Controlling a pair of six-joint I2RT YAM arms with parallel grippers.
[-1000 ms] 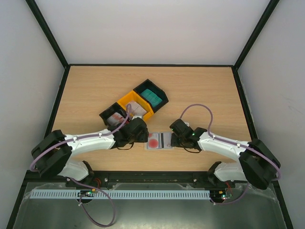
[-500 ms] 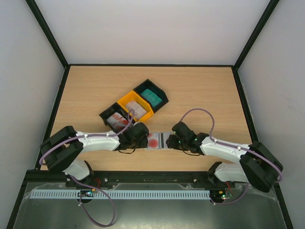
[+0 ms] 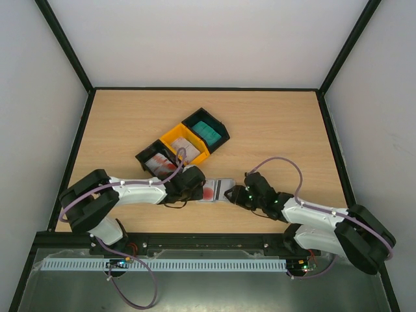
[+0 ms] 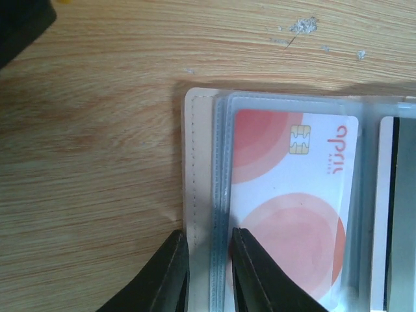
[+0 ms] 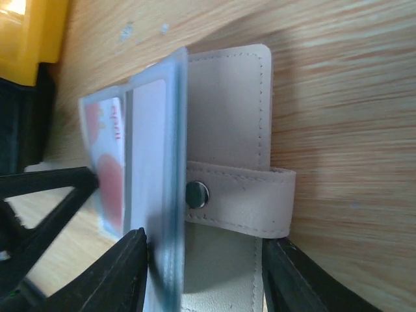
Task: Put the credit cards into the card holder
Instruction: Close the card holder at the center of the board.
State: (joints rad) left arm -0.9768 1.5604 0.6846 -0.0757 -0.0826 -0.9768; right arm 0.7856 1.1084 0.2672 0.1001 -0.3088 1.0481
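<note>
From above, you have the card holder point(image 3: 218, 190) lying open on the worktop point(image 3: 273, 123), near its front edge, with the left gripper point(image 3: 197, 185) at its left end and the right gripper point(image 3: 237, 194) at its right end. Behind them sit the joined trays point(image 3: 170, 136), with a teal card point(image 3: 208, 132) in the far black one. In your left wrist view, a red-blotched card point(image 4: 292, 195) sits inside a clear sleeve point(image 4: 221, 162) of the holder. The two fingers point(image 4: 172, 276) stand close together over the holder's beige left edge. The jaws are almost closed, but from this angle you cannot tell whether they actually pinch it. In your right wrist view the jaws stand wide apart astride the holder. A sleeve leaf is raised on edge just beside one finger point(image 5: 123, 276), and the beige cover with its snap tab point(image 5: 240, 201) lies flat between them.
</note>
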